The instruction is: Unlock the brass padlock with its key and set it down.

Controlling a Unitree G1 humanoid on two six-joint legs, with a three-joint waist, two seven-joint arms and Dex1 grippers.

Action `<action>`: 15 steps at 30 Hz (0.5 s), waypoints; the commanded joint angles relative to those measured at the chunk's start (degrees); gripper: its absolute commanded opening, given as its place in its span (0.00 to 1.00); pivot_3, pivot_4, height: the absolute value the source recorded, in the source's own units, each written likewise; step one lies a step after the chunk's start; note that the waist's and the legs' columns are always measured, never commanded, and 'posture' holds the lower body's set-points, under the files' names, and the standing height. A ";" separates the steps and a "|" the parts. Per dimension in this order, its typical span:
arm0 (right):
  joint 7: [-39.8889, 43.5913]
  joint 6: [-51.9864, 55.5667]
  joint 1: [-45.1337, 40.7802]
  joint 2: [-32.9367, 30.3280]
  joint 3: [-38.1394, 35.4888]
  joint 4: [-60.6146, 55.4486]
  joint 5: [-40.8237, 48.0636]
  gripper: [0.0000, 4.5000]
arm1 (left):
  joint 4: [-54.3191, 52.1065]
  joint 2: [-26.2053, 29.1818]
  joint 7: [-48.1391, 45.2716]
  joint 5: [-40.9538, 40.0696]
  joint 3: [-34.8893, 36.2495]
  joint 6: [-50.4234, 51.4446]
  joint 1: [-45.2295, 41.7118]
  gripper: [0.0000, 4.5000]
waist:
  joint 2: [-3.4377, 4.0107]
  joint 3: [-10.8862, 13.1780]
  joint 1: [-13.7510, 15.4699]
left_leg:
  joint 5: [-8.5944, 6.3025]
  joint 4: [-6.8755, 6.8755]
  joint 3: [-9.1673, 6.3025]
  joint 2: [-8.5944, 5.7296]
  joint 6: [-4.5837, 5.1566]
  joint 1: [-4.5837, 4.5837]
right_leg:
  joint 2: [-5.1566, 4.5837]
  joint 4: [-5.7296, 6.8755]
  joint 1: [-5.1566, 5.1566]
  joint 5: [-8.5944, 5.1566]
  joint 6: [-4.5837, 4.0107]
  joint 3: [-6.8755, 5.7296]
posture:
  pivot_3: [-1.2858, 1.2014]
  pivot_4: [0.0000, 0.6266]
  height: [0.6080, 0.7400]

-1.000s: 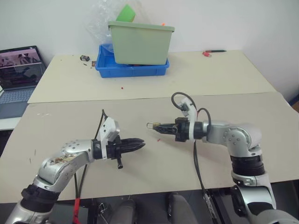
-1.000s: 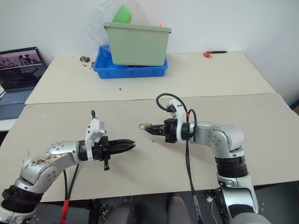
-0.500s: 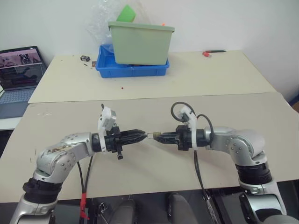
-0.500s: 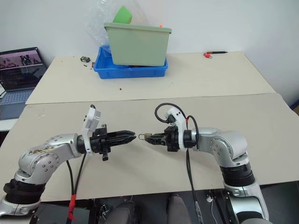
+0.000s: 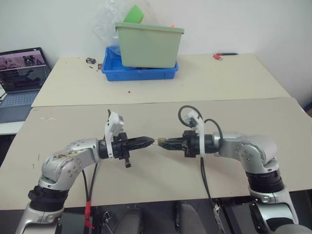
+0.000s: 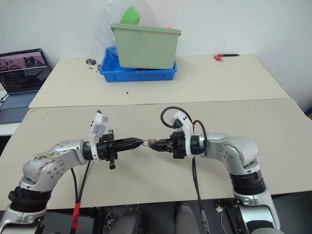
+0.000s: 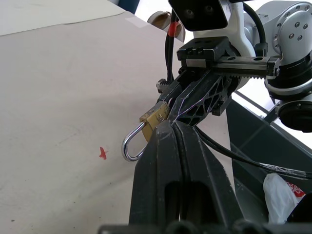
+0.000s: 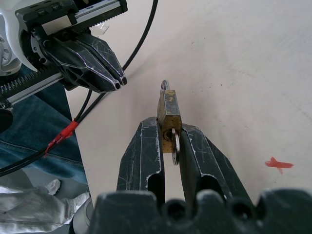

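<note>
We see the right pincer (image 8: 168,134) clamped on the brass padlock (image 8: 168,109), holding it up above the beige worktop (image 5: 234,117), shackle end toward the left pincer (image 5: 151,141). A silvery key or ring piece sits between the right fingers (image 8: 146,146). Left pincer's fingers are pressed fully together, nothing clearly gripped, its tip just beside the padlock's shackle (image 7: 129,146). Behind, on a second worktop, a green bin (image 5: 148,45) rests in a blue tray (image 5: 139,73).

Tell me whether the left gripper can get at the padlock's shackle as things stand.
Probably yes: the shut left gripper sits right by the brass padlock, whose shackle juts clear of the right gripper holding it.
</note>
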 commanded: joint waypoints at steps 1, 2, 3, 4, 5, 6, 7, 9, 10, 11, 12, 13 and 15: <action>1.00 -0.35 -1.44 -0.30 -1.51 -2.36 2.02 0.02 | -1.60 -0.16 -0.29 0.05 1.00 0.08 -0.70 0.02 | 0.00 0.00 0.00 | 0.00 0.00 0.00 0.00 0.00 0.00 | 0.00 0.00 0.00 0.00 0.00 0.00 | 0.52 0.24 1.00; 1.18 -0.27 -1.33 -0.34 -1.59 -2.60 2.33 0.02 | -1.59 -0.12 -0.33 -0.03 1.10 0.16 -0.68 0.02 | 0.00 0.00 0.00 | 0.00 0.00 0.00 0.00 0.00 0.00 | 0.00 0.00 0.00 0.00 0.00 0.00 | 0.52 0.24 1.00; 1.59 -0.18 -1.15 -0.55 -1.59 -3.05 2.73 0.02 | -1.60 -0.04 -0.44 -0.04 1.16 0.16 -0.63 0.02 | 0.00 0.00 0.00 | 0.00 0.00 0.00 0.00 0.00 0.00 | 0.00 0.00 0.00 0.00 0.00 0.00 | 0.52 0.24 1.00; 1.93 -0.11 -0.97 -0.80 -1.53 -3.56 3.09 0.02 | -1.63 0.07 -0.53 0.01 1.19 0.13 -0.56 0.02 | 0.00 0.00 0.00 | 0.00 0.00 0.00 0.00 0.00 0.00 | 0.00 0.00 0.00 0.00 0.00 0.00 | 0.52 0.24 1.00; 2.11 -0.07 -0.86 -0.98 -1.47 -3.89 3.35 0.02 | -1.64 0.13 -0.58 0.05 1.20 0.11 -0.52 0.02 | 0.00 0.00 0.00 | 0.00 0.00 0.00 0.00 0.00 0.00 | 0.00 0.00 0.00 0.00 0.00 0.00 | 0.52 0.24 1.00; 2.25 0.05 -0.77 -1.10 -1.53 -4.37 3.88 0.02 | -1.70 0.24 -0.62 0.06 1.23 0.15 -0.42 0.02 | 0.00 0.00 0.00 | 0.00 0.00 0.00 0.00 0.00 0.00 | 0.00 0.00 0.00 0.00 0.00 0.00 | 0.52 0.24 1.00; 2.31 0.18 -0.72 -1.14 -1.66 -4.74 4.40 0.02 | -1.77 0.37 -0.69 0.20 1.19 0.09 -0.30 0.02 | 0.00 0.00 0.00 | 0.00 0.00 0.00 0.00 0.00 0.00 | 0.00 -0.01 0.00 0.00 0.00 0.00 | 0.52 0.24 1.00; 2.50 0.42 -0.64 -1.31 -1.91 -5.47 5.42 0.02 | -1.77 0.47 -0.47 0.34 1.26 0.16 -0.20 0.02 | 0.00 0.00 0.01 | 0.00 0.00 0.00 0.00 0.00 0.00 | 0.00 0.00 0.00 0.00 0.00 0.00 | 0.52 0.24 1.00; 2.76 0.40 -0.56 -1.53 -1.91 -5.87 5.72 0.02 | -1.76 0.45 -0.35 0.34 1.32 0.23 -0.23 0.02 | 0.00 0.00 0.06 | 0.00 0.00 0.00 0.01 0.00 0.00 | 0.00 0.00 0.00 0.00 0.00 0.00 | 0.52 0.24 1.00; 2.89 0.36 -0.52 -1.73 -1.87 -6.13 5.96 0.02 | -1.76 0.42 -0.27 0.32 1.38 0.29 -0.26 0.02 | 0.00 0.00 0.08 | 0.00 0.00 0.00 0.00 0.00 0.00 | 0.00 0.00 0.00 0.00 0.00 0.00 | 0.52 0.24 1.00; 2.65 0.51 -0.63 -1.65 -2.05 -6.14 6.32 0.02 | -1.83 0.41 -0.26 0.47 1.37 0.16 -0.42 0.02 | 0.00 0.00 0.08 | 0.00 0.00 0.00 0.00 0.00 0.00 | 0.00 0.00 0.00 0.00 0.00 0.00 | 0.52 0.24 1.00; 2.40 0.58 -0.77 -1.57 -2.20 -6.08 6.53 0.02 | -1.86 0.36 -0.14 0.49 1.36 0.23 -0.67 0.02 | 0.00 0.00 0.05 | 0.00 0.00 0.00 0.01 0.00 0.00 | 0.00 0.00 0.00 0.00 0.00 0.00 | 0.52 0.24 1.00; 1.82 0.77 -1.24 -1.15 -2.70 -5.73 7.22 0.02 | -1.81 0.23 0.10 0.31 1.43 0.49 -1.02 0.02 | -0.01 0.00 0.06 | 0.00 0.00 0.00 0.00 0.00 0.00 | 0.00 -0.01 0.00 0.00 0.00 0.00 | 0.52 0.24 1.00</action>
